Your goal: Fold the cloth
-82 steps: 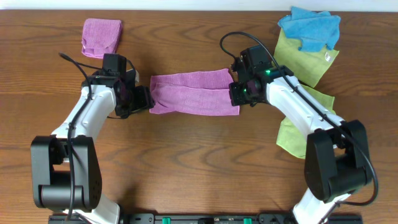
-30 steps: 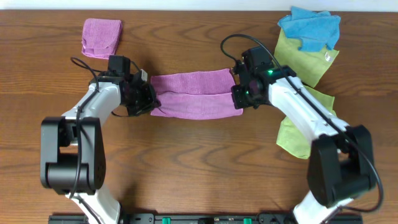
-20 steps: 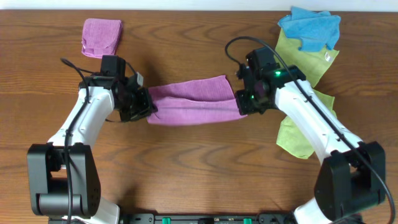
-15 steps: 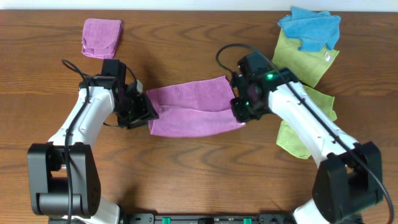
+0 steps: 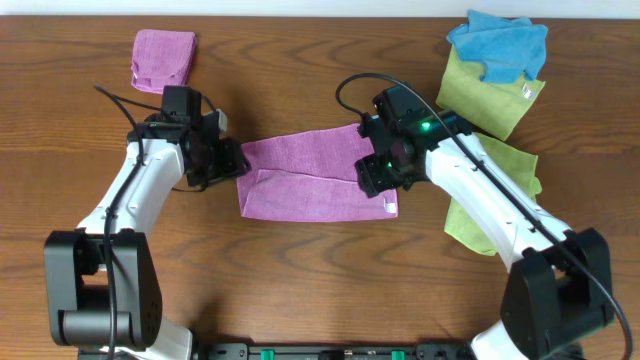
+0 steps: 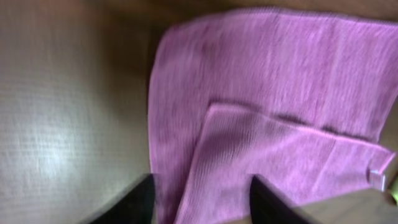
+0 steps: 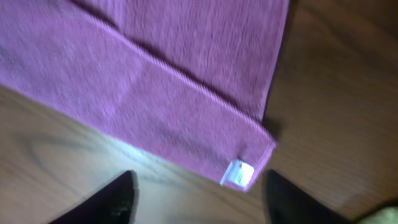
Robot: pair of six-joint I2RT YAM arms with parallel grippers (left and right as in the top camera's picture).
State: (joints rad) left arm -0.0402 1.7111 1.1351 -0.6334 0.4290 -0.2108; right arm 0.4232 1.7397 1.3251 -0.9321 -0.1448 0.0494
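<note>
Cloth (image 5: 310, 180) lies flat mid-tabletop (image 5: 320, 290) between the two claws. It is doubled into two overlapping layers, with the white tag (image 5: 390, 208) at the corner nearest the right arm. Right claw (image 7: 199, 199): open, fingers wide apart above the cloth's right end near the tagged corner, nothing between them. Left claw (image 6: 202, 202): at the cloth's left edge, fingers apart above the fabric; the view is blurred, but it appears open and not pinching.
</note>
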